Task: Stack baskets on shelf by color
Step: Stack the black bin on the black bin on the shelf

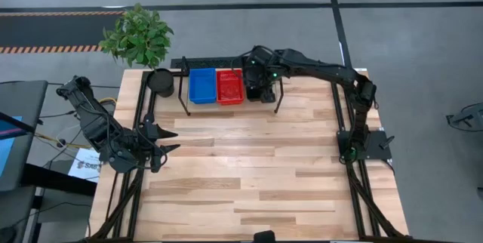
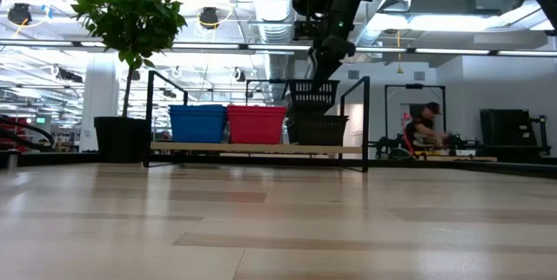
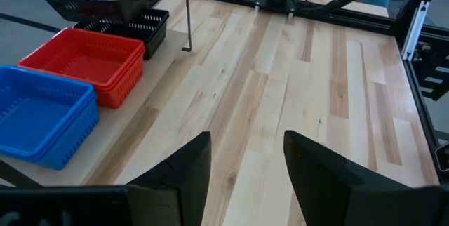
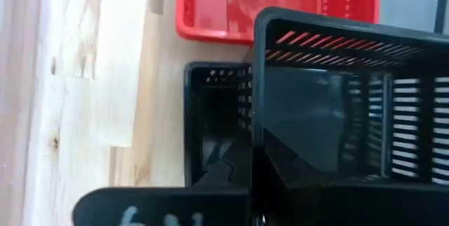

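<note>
The shelf (image 1: 226, 106) stands at the table's far edge. On it sit a blue basket stack (image 1: 202, 86) (image 2: 197, 123), a red basket stack (image 1: 230, 86) (image 2: 257, 124) and one black basket (image 2: 318, 130) (image 4: 210, 124). My right gripper (image 2: 324, 70) (image 4: 252, 154) is shut on a second black basket (image 2: 313, 95) (image 4: 337, 107), directly above the black one on the shelf. My left gripper (image 1: 164, 140) (image 3: 245, 163) waits open over the table's left side, far from the shelf. My right gripper holds the upper black basket by the rim of one side wall (image 4: 258, 124), one finger (image 4: 223, 171) outside the wall and the other inside. It comes from above, pointing down. The basket is lifted clear and roughly level, just above the black basket on the shelf.
A round black pot (image 1: 160, 81) with a green plant (image 1: 137, 33) stands at the shelf's left end. Thin black hoops (image 2: 352, 115) frame the shelf. Bare wooden tabletop (image 1: 256, 167) stretches in front of the shelf. A person (image 2: 424, 128) sits in the room beyond.
</note>
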